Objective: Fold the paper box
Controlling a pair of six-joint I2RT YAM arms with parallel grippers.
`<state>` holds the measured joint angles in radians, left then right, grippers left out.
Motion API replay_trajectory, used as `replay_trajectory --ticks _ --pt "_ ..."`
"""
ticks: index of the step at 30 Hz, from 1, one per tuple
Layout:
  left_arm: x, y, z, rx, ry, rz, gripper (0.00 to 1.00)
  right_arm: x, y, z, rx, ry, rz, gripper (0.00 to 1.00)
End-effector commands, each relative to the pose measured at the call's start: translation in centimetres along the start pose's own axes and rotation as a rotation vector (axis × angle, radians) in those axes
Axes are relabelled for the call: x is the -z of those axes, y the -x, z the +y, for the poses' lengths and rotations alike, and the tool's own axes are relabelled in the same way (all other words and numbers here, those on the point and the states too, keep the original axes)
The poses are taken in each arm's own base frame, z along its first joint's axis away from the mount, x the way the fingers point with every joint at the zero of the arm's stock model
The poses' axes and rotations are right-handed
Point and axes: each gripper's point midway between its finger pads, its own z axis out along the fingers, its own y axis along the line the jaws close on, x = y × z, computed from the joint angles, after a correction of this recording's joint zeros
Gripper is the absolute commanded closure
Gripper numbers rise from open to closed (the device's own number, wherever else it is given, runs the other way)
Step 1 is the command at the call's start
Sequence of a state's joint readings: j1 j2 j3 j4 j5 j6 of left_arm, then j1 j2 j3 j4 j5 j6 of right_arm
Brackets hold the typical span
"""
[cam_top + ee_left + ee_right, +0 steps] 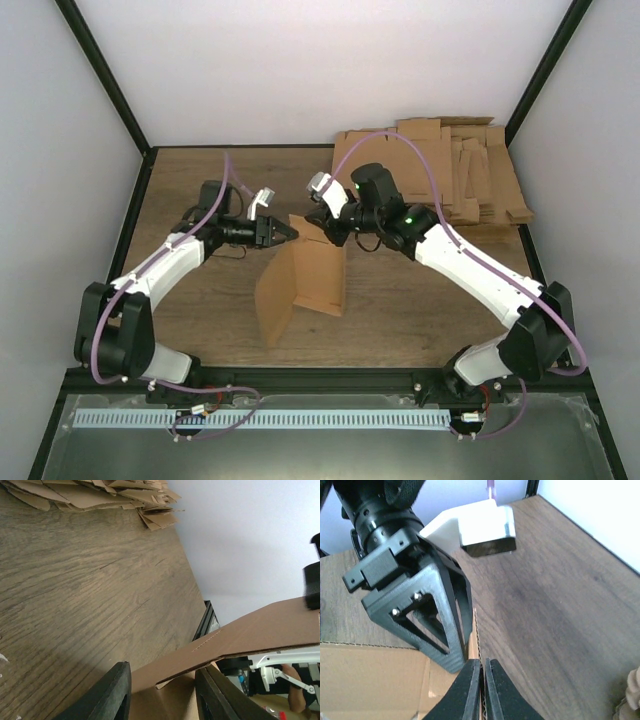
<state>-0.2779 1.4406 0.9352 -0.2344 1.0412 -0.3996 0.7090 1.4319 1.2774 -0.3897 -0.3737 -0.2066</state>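
A wood-grain tabletop [180, 170] sits between plain white walls [300, 70] with black corner posts. From the left, the left pincer [285, 233] meets the upper left edge of the paper box [305, 275]. Its black fingers [117, 695] stand apart with cardboard in the gap, and I cannot tell if they press it. The box stands mid-tabletop, a smooth brown creased sheet with one panel upright and another leaning out left. The right pincer [482, 662] is clamped on its corrugated top edge. At the far right lies a pile of flat brown blanks [480, 170].
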Motion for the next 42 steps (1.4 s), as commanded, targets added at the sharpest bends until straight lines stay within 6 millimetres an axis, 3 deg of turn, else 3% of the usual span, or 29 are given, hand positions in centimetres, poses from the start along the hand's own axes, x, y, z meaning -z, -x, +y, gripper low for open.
replay_trajectory --ticks 1,11,22,26,30,36,40,42 --pt "0.0 0.3 -1.3 -0.071 -0.007 -0.009 0.62 1.2 4.8 -0.4 0.113 -0.045 -0.111 0.94" --pt "0.1 -0.5 -1.1 -0.170 0.066 -0.083 0.62 -0.2 2.5 0.0 0.104 -0.024 -0.078 0.90" --pt "-0.2 -0.9 -0.8 -0.171 0.094 -0.072 0.62 0.6 2.4 0.2 0.051 -0.038 -0.101 0.86" --pt "0.0 -0.6 -0.3 -0.156 0.137 -0.079 0.62 1.9 2.9 -1.4 -0.019 -0.144 -0.127 0.82" --pt "1.2 0.9 1.1 -0.128 0.277 -0.141 0.59 4.1 2.2 -4.5 -0.138 -0.292 -0.137 0.78" --pt "5.0 3.5 1.2 -0.124 0.463 -0.313 0.47 7.9 -2.5 -10.1 -0.415 -0.459 -0.110 0.72" --pt "7.1 3.9 1.8 -0.093 0.542 -0.386 0.40 8.6 -7.0 -11.7 -0.547 -0.522 -0.047 0.70" --pt "8.3 3.8 3.2 -0.031 0.619 -0.421 0.33 8.5 -9.3 -12.2 -0.614 -0.547 -0.011 0.70"
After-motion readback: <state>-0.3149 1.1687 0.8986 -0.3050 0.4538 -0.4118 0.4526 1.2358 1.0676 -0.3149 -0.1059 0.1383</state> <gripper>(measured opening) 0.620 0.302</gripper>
